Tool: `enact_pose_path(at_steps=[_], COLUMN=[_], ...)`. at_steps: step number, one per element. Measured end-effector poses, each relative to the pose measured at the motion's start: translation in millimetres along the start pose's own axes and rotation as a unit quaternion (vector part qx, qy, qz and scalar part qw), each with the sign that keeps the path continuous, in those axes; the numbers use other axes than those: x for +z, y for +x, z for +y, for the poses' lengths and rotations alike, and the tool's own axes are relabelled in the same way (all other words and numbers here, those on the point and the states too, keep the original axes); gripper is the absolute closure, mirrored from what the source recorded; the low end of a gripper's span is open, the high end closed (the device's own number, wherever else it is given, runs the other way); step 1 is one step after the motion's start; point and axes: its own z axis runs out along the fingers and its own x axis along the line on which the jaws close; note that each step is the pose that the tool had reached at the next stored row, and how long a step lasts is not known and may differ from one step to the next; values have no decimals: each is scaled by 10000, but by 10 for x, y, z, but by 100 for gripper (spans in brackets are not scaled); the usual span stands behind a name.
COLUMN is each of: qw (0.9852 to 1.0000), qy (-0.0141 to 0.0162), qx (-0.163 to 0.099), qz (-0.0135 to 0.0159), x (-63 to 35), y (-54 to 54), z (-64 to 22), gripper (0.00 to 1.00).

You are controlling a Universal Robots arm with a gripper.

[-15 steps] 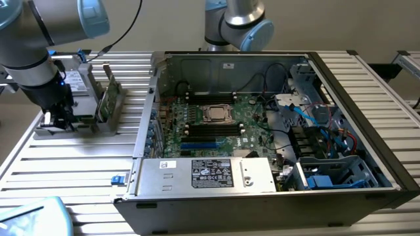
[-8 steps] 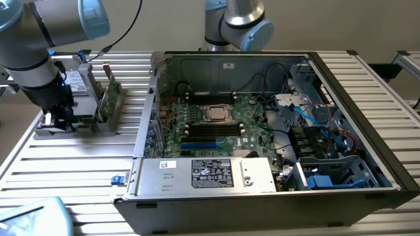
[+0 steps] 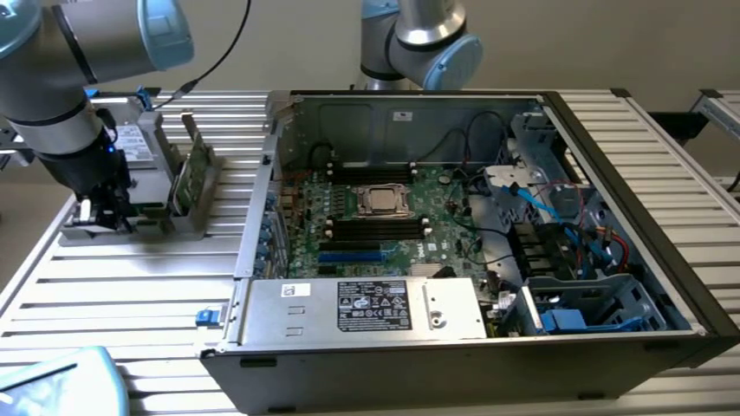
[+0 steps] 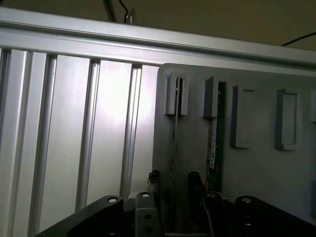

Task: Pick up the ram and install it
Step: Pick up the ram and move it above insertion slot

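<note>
Pincer [image 4: 174, 178] standing half open, gripping nothing | thin dark ram stick [image 4: 173, 133] sitting edge-up in grey slotted plastic holder [image 4: 256, 163], between the jaws

My arm [image 3: 52, 95] stands nearly upright above my tool [image 3: 102, 212], the wrist turned so the tool points straight down. Its two dark fingers [image 4: 154, 180] hang side by side, parted, the jaws half open with a gap between them.
</note>
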Motion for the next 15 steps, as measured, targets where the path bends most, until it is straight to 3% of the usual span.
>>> enact_pose_path(at_steps=[15], qw=[10000], qy=[2], qx=[8], qz=[-10], x=[2], y=[-4], z=[8], gripper=[63])
